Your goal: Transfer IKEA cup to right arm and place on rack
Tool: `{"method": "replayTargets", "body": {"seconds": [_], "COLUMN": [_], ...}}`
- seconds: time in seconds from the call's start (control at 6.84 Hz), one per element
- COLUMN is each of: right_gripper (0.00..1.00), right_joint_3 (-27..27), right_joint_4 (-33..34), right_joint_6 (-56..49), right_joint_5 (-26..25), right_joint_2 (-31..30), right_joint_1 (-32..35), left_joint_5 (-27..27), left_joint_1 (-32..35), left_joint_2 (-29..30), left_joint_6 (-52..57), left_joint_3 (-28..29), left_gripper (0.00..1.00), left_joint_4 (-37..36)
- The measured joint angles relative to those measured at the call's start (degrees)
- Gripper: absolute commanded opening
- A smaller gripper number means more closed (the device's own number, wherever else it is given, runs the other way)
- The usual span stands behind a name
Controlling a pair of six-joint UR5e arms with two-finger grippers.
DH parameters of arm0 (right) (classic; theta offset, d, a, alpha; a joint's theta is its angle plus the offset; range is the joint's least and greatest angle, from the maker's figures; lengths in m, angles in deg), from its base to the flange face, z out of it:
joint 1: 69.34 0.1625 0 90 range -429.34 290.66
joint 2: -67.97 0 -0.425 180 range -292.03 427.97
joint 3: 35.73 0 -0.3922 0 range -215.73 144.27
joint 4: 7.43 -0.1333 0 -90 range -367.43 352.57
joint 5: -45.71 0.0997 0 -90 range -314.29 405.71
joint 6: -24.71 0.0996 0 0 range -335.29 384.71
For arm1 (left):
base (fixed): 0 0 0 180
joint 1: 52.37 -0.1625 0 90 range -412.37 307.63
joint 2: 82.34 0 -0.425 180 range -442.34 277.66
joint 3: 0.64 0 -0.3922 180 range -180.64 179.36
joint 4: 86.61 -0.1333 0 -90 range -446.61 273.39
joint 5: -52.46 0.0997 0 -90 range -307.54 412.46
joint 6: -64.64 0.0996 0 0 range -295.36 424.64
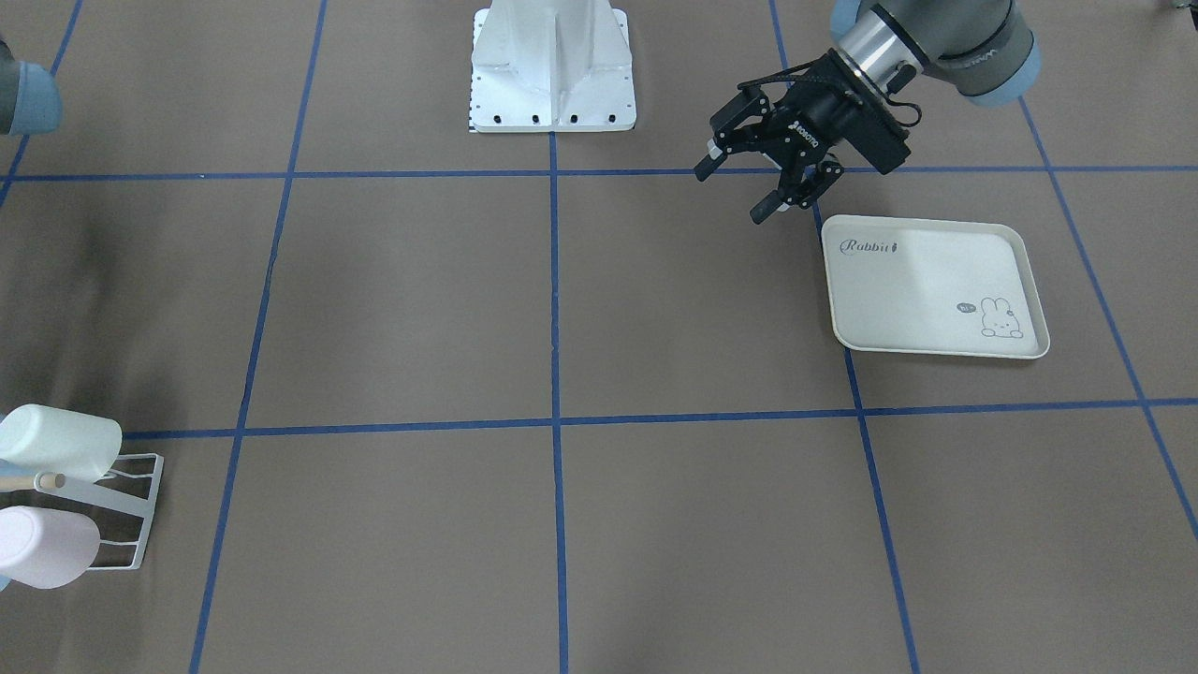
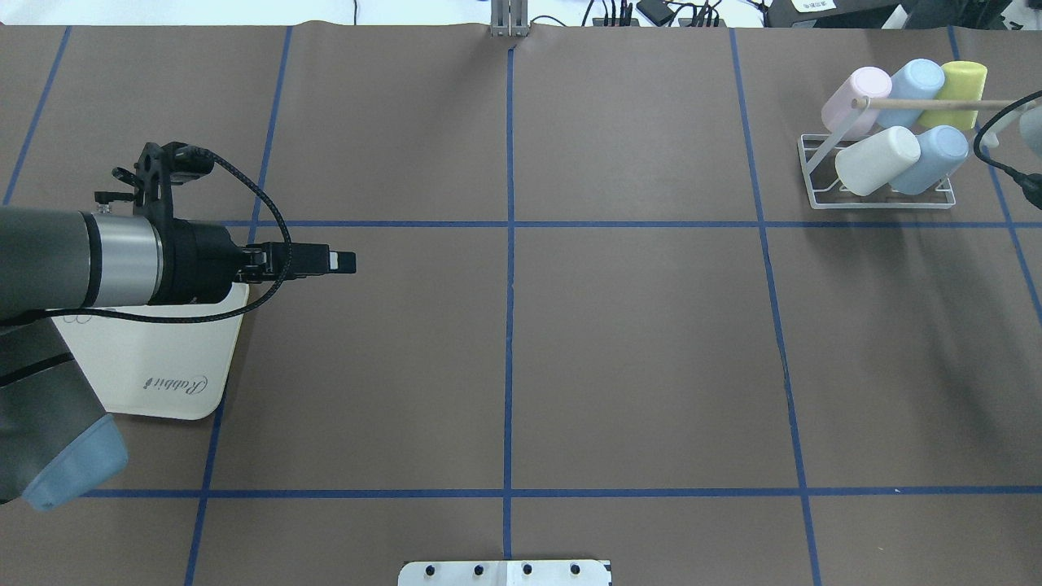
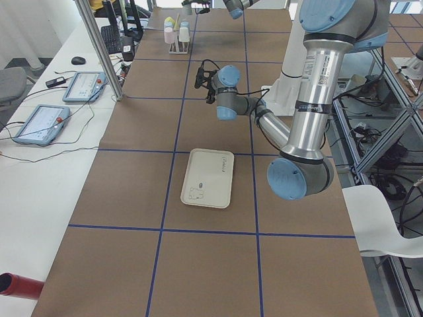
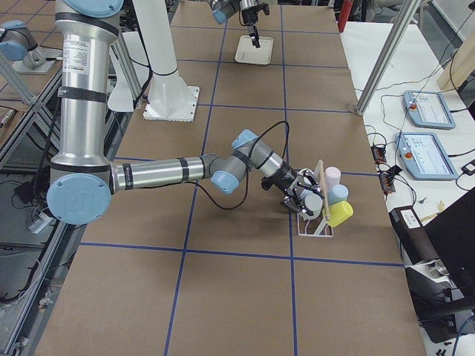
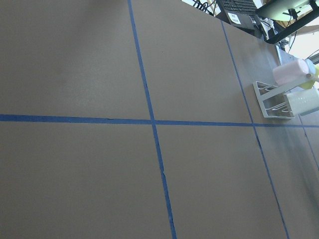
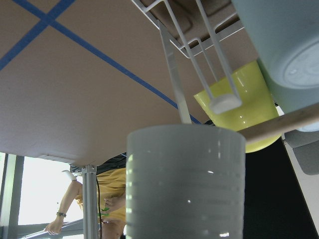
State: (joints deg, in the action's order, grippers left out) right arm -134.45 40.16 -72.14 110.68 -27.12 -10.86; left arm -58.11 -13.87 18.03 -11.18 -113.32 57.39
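Note:
The white wire rack (image 2: 814,175) with a wooden peg stands at the table's far right corner and holds several pastel cups, among them a cream cup (image 2: 875,159). The rack also shows at the left edge of the front view (image 1: 140,505). In the exterior right view my right gripper (image 4: 300,196) is at the rack, against a pale cup (image 4: 313,202). That pale cup (image 6: 184,184) fills the bottom of the right wrist view; no fingers show there, so I cannot tell its grip. My left gripper (image 1: 732,192) is open and empty, hovering beside the tray.
A cream rabbit-print tray (image 1: 936,281) lies on the table's left side under my left arm. The white robot base (image 1: 554,65) stands at the near middle edge. Blue tape lines cross the brown table. A person shows in the right wrist view.

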Motion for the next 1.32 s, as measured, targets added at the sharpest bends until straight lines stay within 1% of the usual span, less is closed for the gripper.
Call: {"method": "replayTargets", "body": {"seconds": [0.29,1.17,1.32], "right_gripper": [0.0,0.0,0.04], "right_joint_3": [1.0,4.93,5.39], "right_joint_4": [1.28,1.51,1.53], "right_joint_6": [-0.01,-0.01,0.01], "right_joint_5": [-1.45,-3.92,-4.44], "right_joint_2": [1.34,4.14,4.49], "right_joint_1": [-1.17,-3.26,-3.53], "left_joint_5": [0.0,0.09,0.09], "left_joint_1": [0.0,-0.06,-0.06], "left_joint_2": [0.0,-0.31,-0.33], "left_joint_6": [-0.05,-0.21,-0.21], "left_joint_3": [0.0,-0.09,-0.09], "left_gripper": [1.0,1.0,1.0], "left_joint_4": [0.01,0.13,0.14]}}
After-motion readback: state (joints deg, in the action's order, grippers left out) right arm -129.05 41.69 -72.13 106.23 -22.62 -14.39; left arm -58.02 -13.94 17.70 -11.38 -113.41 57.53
